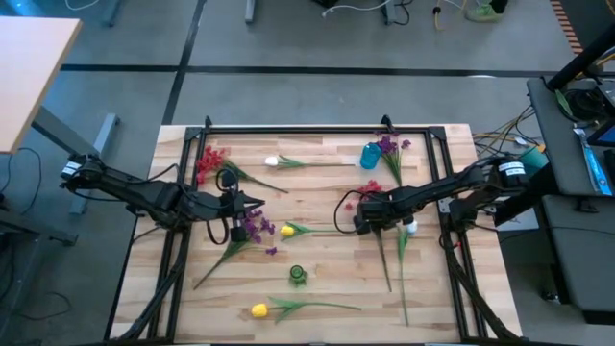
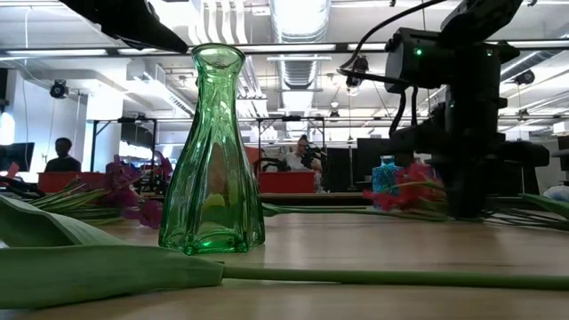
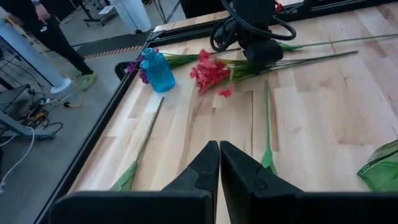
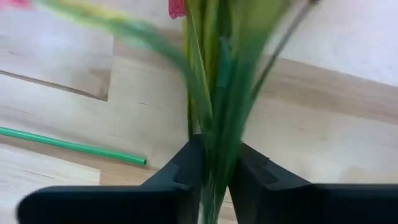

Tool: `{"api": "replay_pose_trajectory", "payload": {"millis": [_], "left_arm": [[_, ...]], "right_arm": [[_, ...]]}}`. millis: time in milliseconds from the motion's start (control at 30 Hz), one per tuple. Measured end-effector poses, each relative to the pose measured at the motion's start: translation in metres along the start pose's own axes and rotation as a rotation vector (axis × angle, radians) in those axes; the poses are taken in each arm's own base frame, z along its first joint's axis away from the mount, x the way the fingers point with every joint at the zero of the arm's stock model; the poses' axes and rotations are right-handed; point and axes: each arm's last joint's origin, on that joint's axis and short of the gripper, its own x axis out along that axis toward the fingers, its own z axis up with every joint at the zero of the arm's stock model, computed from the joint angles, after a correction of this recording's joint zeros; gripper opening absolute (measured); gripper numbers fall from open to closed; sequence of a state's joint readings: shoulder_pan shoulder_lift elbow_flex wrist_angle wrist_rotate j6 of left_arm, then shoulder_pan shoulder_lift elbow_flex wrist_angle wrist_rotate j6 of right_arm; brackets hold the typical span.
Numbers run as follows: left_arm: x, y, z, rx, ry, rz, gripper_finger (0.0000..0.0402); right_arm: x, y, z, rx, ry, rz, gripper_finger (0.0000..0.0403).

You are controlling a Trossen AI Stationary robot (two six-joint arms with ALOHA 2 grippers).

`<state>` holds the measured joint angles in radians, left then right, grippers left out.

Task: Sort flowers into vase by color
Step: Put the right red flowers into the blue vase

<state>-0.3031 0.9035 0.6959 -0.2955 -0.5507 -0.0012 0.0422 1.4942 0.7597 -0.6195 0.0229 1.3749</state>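
Grey floor (image 1: 317, 48), tan desk (image 1: 29, 67) top left, ceiling ducts (image 2: 298, 18) overhead

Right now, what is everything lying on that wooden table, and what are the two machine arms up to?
Green vase: one, clear green glass, upright, front middle of the table.
Blue bottle: one, blue glass, upright, back right, purple flowers beside it.
Red flowers: one bunch back left; another by the right arm.
Purple flowers: two bunches, one left of centre, one back right.
Yellow buds: two, one mid-table, one at the front edge.
White buds: two, one at the back, one right of centre.
Wooden table: one, light planks, black frame.
People: some in the room behind.
Left gripper: jaws shut, empty, left of centre.
Right gripper: jaws shut on green stems.
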Motion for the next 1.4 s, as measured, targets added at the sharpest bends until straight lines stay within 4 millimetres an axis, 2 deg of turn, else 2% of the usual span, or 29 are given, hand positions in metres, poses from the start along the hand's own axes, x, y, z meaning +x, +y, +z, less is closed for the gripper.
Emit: {"api": "replay_pose_trajectory", "payload": {"millis": [233, 467, 667, 833, 1133, 1267, 1400], "left_arm": [[0.0, 0.0, 0.0, -0.019, -0.001, 0.0, 0.0], [0.0, 0.0, 0.0, -0.077, -0.004, 0.0, 0.0], [0.0, 0.0, 0.001, -0.128, -0.005, -0.001, 0.0], [0.002, -0.002, 0.002, -0.157, -0.009, -0.005, 0.0], [0.013, -0.009, 0.002, -0.209, -0.003, -0.038, 0.0], [0.016, -0.012, 0.004, -0.229, -0.009, -0.047, 0.0], [0.019, -0.014, 0.005, -0.238, -0.021, -0.052, 0.0]], "right_arm": [[-0.017, 0.001, 0.002, -0.002, -0.062, 0.082, 0.0016], [-0.05, -0.003, 0.004, -0.062, -0.166, 0.195, 0.0018], [-0.079, -0.006, 0.008, -0.163, -0.33, 0.301, 0.0018], [-0.099, 0.0, 0.011, -0.32, -0.499, 0.419, 0.0018], [-0.128, 0.029, 0.009, -0.686, -0.866, 0.702, 0.0018], [-0.141, 0.028, 0.016, -0.751, -1.105, 0.786, 0.0018], [-0.147, 0.014, 0.029, -0.765, -1.335, 0.774, 0.0018]]}}
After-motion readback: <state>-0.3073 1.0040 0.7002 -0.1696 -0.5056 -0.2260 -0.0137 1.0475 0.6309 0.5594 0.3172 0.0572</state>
